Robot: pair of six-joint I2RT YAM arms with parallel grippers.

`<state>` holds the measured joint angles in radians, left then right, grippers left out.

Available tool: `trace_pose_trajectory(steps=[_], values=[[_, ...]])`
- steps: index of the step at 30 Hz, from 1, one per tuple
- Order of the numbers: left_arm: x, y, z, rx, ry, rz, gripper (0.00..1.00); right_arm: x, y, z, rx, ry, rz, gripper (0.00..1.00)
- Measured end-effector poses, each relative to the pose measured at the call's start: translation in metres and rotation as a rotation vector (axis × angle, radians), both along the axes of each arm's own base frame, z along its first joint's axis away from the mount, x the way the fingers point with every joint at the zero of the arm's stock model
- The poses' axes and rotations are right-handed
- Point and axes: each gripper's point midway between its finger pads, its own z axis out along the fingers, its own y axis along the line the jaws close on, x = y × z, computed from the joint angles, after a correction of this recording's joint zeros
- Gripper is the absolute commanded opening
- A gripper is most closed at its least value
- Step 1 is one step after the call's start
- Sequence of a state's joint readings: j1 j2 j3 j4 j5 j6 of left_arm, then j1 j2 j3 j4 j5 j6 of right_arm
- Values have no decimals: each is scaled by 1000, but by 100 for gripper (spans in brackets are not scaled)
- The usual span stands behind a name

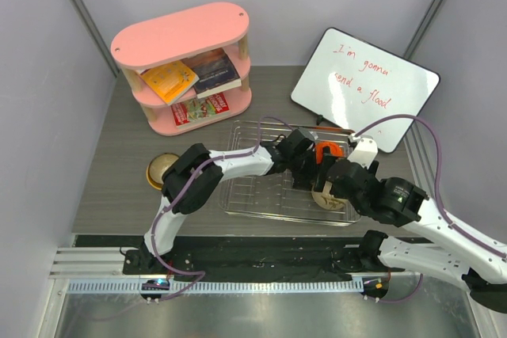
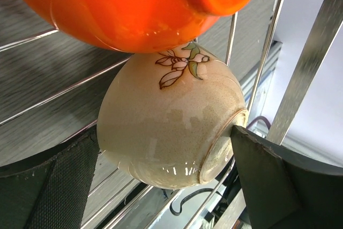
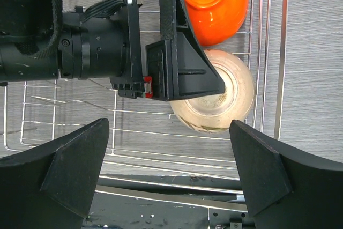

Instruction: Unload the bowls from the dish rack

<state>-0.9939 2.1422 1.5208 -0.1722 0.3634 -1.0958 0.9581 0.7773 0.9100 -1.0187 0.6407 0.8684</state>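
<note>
The silver wire dish rack [image 1: 245,195] sits mid-table. An orange-red bowl [image 1: 326,150] and a cream bowl [image 1: 329,199] with a flower print lie bottom-up at its right end, touching each other. My left gripper [image 1: 305,165] reaches in from the left. In the left wrist view it [image 2: 163,138] is open wide with the cream bowl [image 2: 166,127] between its fingers; one finger [image 2: 268,175] touches the bowl's foot ring, under the orange-red bowl [image 2: 123,4]. My right gripper [image 3: 169,127] is open and empty above the rack's near right edge, over the cream bowl [image 3: 236,100].
A yellow bowl [image 1: 161,170] sits on the table left of the rack. A pink oval shelf [image 1: 186,65] with books stands at the back left. A whiteboard [image 1: 364,85] lies at the back right. The two arms are close together over the rack's right end.
</note>
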Motion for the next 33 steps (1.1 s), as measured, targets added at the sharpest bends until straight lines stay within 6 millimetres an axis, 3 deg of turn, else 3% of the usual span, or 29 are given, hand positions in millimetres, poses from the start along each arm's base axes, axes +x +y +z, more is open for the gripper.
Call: trace_pose_trajectory(steps=[4,14,21,33], values=[[-3,-2,-1,-30,4,-15,86,0,0,1,5,-3,-2,100],[-1,-3,13,-127,-4,-24,31,-2,-3,-2,12,-5,-4,100],[0,-2,12,-131,-7,-23,0,-3,-4,-1,15,-7,-5,100],[-1,0,11,-156,-16,-25,0,-4,-6,1,26,-15,-7,100]])
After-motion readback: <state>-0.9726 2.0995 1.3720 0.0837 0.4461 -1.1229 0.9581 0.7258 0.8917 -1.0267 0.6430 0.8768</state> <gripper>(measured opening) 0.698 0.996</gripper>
